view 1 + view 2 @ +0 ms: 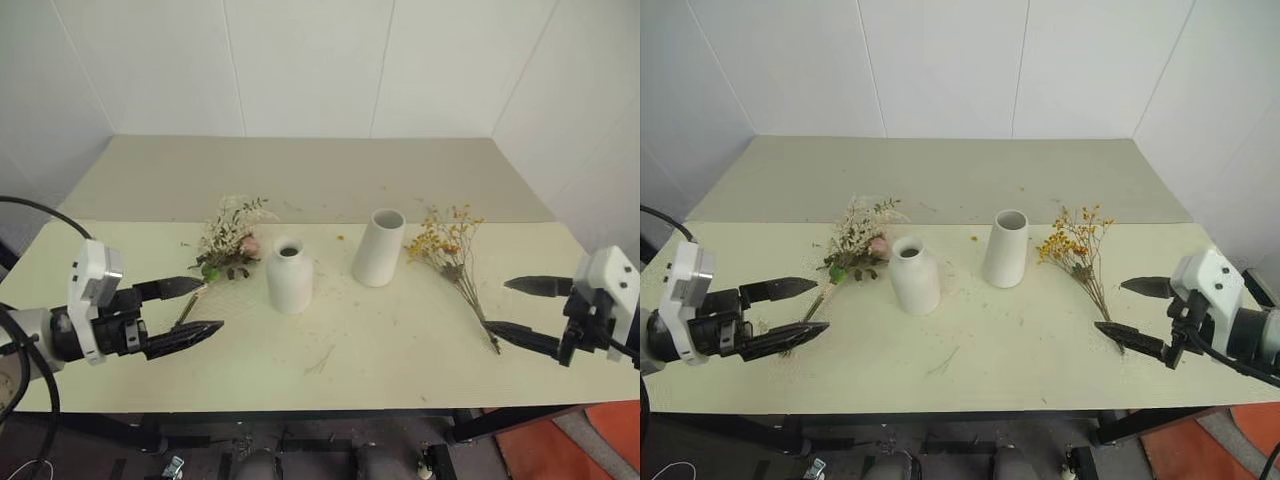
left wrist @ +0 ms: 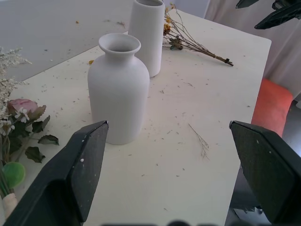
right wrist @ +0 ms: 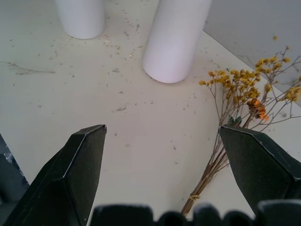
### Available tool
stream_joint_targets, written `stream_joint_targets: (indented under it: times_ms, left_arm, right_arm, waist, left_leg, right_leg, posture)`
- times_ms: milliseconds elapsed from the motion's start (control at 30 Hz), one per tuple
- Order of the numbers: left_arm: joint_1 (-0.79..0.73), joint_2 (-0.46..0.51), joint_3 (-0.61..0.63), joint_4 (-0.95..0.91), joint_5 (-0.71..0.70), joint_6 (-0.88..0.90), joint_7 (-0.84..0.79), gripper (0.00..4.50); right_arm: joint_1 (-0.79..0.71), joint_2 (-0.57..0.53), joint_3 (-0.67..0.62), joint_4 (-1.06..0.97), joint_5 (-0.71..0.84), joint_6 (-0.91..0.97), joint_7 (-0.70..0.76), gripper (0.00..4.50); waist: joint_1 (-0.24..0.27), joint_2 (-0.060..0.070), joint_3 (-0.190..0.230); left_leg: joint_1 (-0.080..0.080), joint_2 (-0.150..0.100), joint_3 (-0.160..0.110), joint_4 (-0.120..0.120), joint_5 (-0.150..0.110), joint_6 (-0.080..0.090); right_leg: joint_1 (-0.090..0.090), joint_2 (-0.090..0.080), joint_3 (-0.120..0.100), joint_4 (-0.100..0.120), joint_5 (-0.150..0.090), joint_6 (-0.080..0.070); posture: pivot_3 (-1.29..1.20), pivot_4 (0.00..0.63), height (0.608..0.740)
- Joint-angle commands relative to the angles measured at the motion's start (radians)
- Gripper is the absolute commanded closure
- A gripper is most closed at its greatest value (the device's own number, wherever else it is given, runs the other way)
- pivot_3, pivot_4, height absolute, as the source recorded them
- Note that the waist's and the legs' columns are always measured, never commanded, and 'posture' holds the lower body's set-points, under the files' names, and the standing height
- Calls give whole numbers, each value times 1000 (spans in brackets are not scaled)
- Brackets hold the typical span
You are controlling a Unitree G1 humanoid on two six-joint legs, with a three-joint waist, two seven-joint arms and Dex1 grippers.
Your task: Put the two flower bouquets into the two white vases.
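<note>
Two white vases stand mid-table: a short rounded bottle vase [image 1: 289,274] and, to its right, a taller plain cylinder vase [image 1: 379,247]. The pink-rose bouquet [image 1: 230,243] lies flat to the left of the bottle vase, stems toward the table's front. The yellow-orange bouquet [image 1: 452,252] lies flat to the right of the cylinder, its stems running toward the right front. My left gripper [image 1: 198,307] hovers open at the front left, by the rose bouquet's stem ends. My right gripper [image 1: 513,308] hovers open at the front right, near the yellow bouquet's stem tips. Neither holds anything.
The pale table [image 1: 330,370] is littered with dry petals and a loose twig [image 1: 322,360] in front of the vases. A second beige surface [image 1: 300,175] extends behind to the white wall. An orange patch of floor [image 1: 600,440] lies off the table's right front corner.
</note>
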Motion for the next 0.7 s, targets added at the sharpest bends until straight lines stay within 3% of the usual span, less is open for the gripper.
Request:
stream_joint_targets:
  times_ms: [33,500,700]
  left_arm:
    - [-6,30,-8,0,18,-3,-12,3]
    - [-67,-7,-57,-35,34,-28,58,3]
    - [-161,-7,-68,-30,2,-16,73,3]
  right_arm:
    - [-47,-18,35,36,-7,-19,9,50]
    - [-243,14,226,154,-53,-20,-33,50]
    - [-336,-21,338,204,-108,106,-89,50]
  waist:
    - [-2,0,0]
    - [4,0,0]
    - [3,0,0]
  left_leg:
    - [0,0,0,0,0,0]
    - [-1,0,0,0,0,0]
    - [-2,0,0,0,0,0]
  right_leg:
    - [0,0,0,0,0,0]
    - [-1,0,0,0,0,-1]
    - [-2,0,0,1,0,-1]
  posture:
    - [0,150,740]
    - [0,150,740]
    - [0,150,740]
